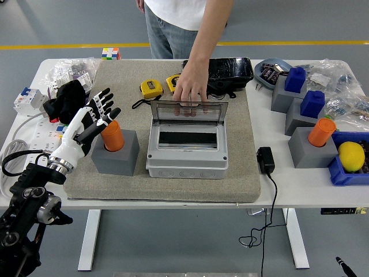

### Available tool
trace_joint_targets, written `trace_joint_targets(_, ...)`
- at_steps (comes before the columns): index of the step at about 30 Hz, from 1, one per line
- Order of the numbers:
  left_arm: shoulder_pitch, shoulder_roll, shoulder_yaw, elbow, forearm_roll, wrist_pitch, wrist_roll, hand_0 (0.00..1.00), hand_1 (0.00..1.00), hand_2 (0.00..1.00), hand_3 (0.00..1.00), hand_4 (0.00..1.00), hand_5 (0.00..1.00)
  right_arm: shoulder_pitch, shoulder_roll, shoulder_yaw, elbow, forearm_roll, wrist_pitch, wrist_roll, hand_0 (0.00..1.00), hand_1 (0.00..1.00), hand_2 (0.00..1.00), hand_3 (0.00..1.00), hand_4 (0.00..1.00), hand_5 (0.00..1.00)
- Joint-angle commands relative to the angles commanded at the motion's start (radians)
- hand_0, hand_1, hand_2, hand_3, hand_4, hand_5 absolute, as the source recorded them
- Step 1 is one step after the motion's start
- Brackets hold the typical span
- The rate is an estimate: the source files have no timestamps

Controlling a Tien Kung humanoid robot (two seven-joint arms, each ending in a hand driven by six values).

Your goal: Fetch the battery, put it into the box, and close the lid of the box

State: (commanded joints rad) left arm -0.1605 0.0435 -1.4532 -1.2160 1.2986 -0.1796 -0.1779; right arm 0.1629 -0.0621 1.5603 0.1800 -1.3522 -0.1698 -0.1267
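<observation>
At lower left of the frame, the left arm is black with silver joints and a cable loop; its hand has a white shell and black fingers. At top centre, the person wears a white shirt and blue jeans.
</observation>
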Motion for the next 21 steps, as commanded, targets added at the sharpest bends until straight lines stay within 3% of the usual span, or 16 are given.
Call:
trace_joint_targets(9,0.01,-0.002,0.01,0.013,0.003,-0.006,-0.001,0.998,0.998,0.998,0.998,0.998,0.469,-0.004,-0.002,-0.004,0.0,0.001,0.0,-0.001,0.774,0.721,0.742,0.739,0.948,0.836)
trace_joint_targets(10,0.011,-0.002,0.013,0.013,0.006,-0.002,-0.002,0.95,0.994,0.976,0.972,0.998,0.272,-0.004,-0.002,-0.004,0.0,0.0,0.0,-0.002,0.774,0.721,0.742,0.738,0.948,0.837)
trace_joint_targets(15,0.012,-0.004,0.02,0.01,0.011,0.007,-0.005,0.95,0.994,0.976,0.972,0.998,0.272,-0.003,-0.002,-0.009,0.0,0.004,0.0,0.0,0.774,0.721,0.742,0.738,0.948,0.837)
trace_joint_targets(16,0.012,-0.003,0.022,0.009,0.014,0.011,-0.006,0.908,0.959,0.913,0.943,0.998,0.18,-0.003,-0.002,-0.009,0.0,0.004,0.0,0.0,0.775,0.72,0.742,0.739,0.949,0.837)
trace_joint_targets(21,0.01,-0.003,0.032,-0.002,0.028,0.031,-0.011,0.908,0.959,0.913,0.943,0.998,0.18,-0.004,-0.003,-0.008,0.0,0.003,0.0,-0.002,0.775,0.72,0.742,0.739,0.949,0.837)
